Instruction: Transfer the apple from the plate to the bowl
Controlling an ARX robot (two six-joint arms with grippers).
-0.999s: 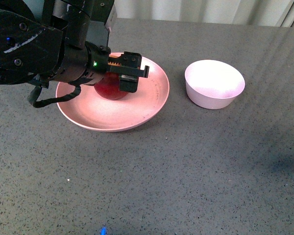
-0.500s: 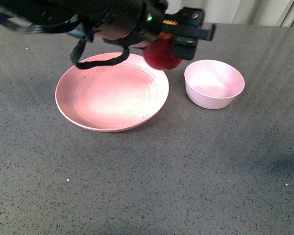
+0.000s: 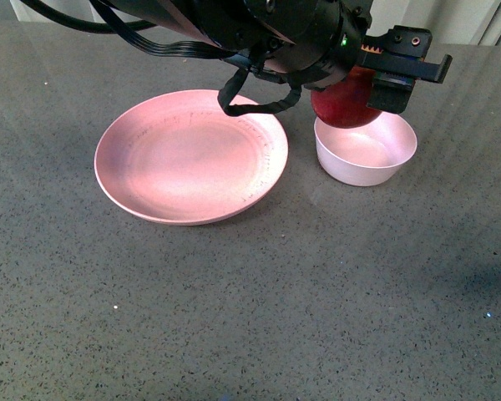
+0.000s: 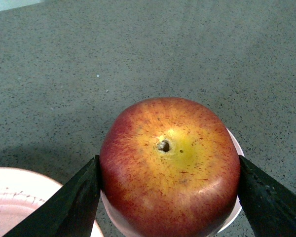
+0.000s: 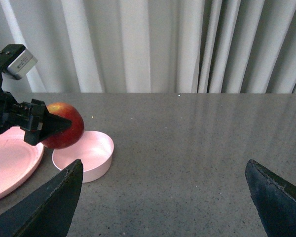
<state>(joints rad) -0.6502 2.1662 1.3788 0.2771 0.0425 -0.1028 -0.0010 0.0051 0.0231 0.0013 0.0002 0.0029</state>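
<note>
My left gripper (image 3: 376, 79) is shut on the dark-red apple (image 3: 344, 104) and holds it in the air just above the left rim of the small pale bowl (image 3: 369, 155). In the left wrist view the apple (image 4: 170, 165) fills the space between the black fingers (image 4: 74, 202), its yellow stem patch facing the camera, with the bowl's rim (image 4: 235, 148) showing beneath it. The wide pink plate (image 3: 192, 156) lies left of the bowl with nothing on it. My right gripper (image 5: 163, 197) is open and holds nothing, away to the right; its view shows the apple (image 5: 64, 126) over the bowl (image 5: 86, 154).
The table (image 3: 275, 292) is dark speckled grey. Pale curtains (image 5: 163, 44) hang behind its far edge. The left arm's black body and cables (image 3: 234, 33) reach across above the plate.
The left gripper lifted the apple off the plate and carried it right, from over the plate to just above the bowl's left rim. The plate now lies bare.
</note>
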